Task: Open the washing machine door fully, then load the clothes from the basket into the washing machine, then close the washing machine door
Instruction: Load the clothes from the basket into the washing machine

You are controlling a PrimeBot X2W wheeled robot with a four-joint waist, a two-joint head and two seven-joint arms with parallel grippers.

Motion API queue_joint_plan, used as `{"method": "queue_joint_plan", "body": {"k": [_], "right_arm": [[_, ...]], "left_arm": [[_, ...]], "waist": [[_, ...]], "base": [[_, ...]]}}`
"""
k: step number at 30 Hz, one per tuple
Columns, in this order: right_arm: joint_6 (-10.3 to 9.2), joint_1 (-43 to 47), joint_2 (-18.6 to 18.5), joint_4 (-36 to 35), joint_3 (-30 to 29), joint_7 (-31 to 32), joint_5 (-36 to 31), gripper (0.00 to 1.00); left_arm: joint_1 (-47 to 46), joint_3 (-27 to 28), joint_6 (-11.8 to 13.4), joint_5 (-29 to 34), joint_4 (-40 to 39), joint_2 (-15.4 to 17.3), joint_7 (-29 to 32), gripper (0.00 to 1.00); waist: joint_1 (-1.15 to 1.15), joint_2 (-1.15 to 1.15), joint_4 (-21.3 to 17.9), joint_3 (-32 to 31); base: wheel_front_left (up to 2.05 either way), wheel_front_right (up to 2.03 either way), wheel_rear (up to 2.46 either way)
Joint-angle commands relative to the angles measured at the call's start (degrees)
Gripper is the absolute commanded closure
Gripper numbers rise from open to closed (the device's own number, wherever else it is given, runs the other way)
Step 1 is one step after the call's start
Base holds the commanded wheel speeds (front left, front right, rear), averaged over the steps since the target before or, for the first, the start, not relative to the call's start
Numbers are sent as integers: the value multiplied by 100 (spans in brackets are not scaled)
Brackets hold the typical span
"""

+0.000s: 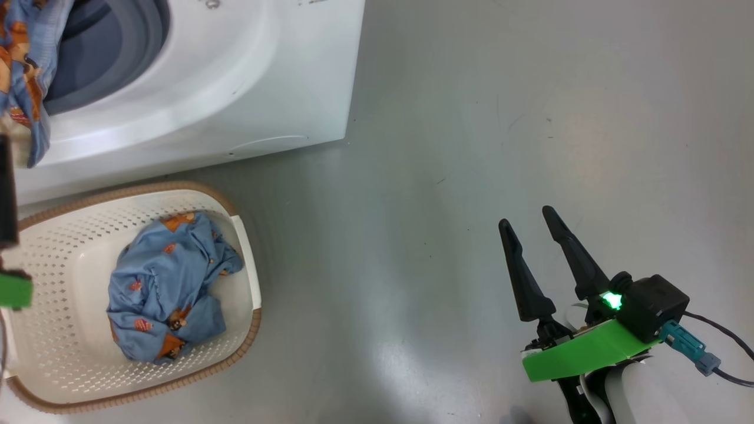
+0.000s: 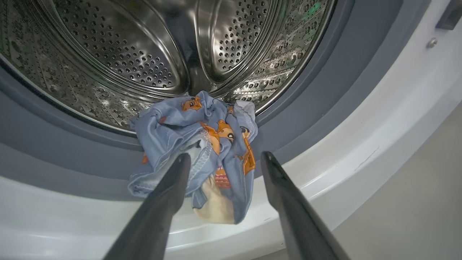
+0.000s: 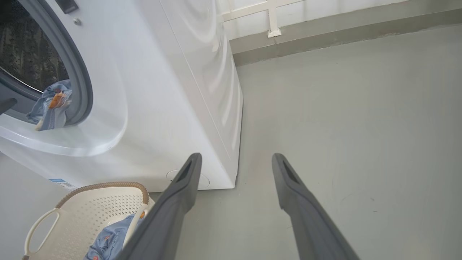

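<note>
The white washing machine stands open, its steel drum bare inside; the washing machine door is out of view. One light blue printed garment is draped over the grey gasket and hangs down the white front. My left gripper is open right in front of it, the left finger overlapping the cloth. More clothes lie bundled in the cream basket on the floor below the machine. Off to the right, my right gripper hangs open over bare floor with nothing between its fingers.
Grey floor spreads to the right of the machine. A wall base with a white frame runs behind it. The round filter cap sits low on the machine's front, just above the basket rim.
</note>
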Motion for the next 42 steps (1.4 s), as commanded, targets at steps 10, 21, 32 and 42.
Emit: {"method": "queue_joint_plan", "body": {"k": [10, 21, 32, 42], "right_arm": [[35, 56, 4, -157, 240, -27, 107, 0], [35, 95, 4, -150, 263, -27, 151, 0], [35, 48, 4, -148, 308, -27, 164, 0], [35, 45, 4, -179, 351, -27, 233, 0]], "left_arm": [[-1176, -243, 27, -286, 652, 580, 786, 0], [-1746, -592, 27, -721, 1263, 722, 1700, 0], [-2129, -1070, 27, -860, 1610, 768, 2064, 100], [-2701, -1136, 27, -472, 1475, 776, 751, 100]], "waist": [[0, 0, -70, 77], [0, 0, -144, 148], [0, 0, -148, 251], [0, 0, -198, 374]], "base": [[0, 0, 0], [0, 0, 0], [0, 0, 0], [0, 0, 0]]}}
